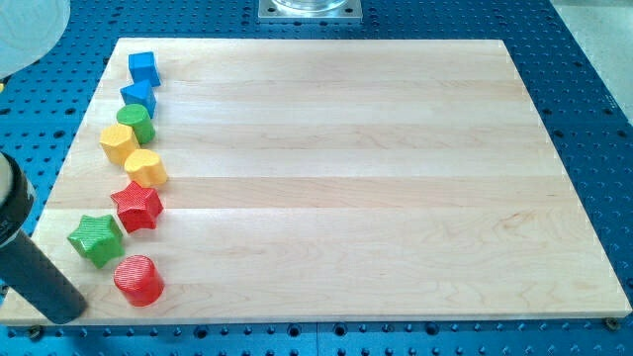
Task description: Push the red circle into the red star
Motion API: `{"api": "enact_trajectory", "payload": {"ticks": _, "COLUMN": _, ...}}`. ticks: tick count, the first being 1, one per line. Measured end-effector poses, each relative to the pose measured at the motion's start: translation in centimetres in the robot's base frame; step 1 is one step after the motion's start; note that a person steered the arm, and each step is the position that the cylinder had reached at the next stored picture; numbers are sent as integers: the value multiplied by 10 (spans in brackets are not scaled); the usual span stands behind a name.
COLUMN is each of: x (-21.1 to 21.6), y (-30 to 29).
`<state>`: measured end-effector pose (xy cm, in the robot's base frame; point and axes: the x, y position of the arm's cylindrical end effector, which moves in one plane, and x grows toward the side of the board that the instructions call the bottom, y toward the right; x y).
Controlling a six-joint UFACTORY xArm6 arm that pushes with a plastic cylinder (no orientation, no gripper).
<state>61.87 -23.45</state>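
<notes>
Red circle (137,280) sits near the wooden board's (346,178) bottom-left corner, with the green star (96,238) just up-left of it and the red star (136,205) directly above it toward the view's top, a small gap between them. Beyond the red star, 5 more blocks run upward: a yellow heart (146,167), yellow hexagon (118,143), green cylinder (135,123) and 2 blue blocks (139,95) (144,67). My tip (61,312), a bare rod holding nothing, rests just left of the red circle, slightly lower, not touching it.
</notes>
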Motion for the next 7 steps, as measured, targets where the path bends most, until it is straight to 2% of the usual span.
{"api": "enact_trajectory", "payload": {"ticks": 2, "x": -1, "y": 75}}
{"api": "enact_trajectory", "payload": {"ticks": 3, "x": -4, "y": 85}}
{"api": "enact_trajectory", "payload": {"ticks": 4, "x": -12, "y": 137}}
{"api": "enact_trajectory", "payload": {"ticks": 5, "x": -12, "y": 150}}
{"api": "enact_trajectory", "payload": {"ticks": 6, "x": -16, "y": 138}}
{"api": "enact_trajectory", "payload": {"ticks": 7, "x": -69, "y": 118}}
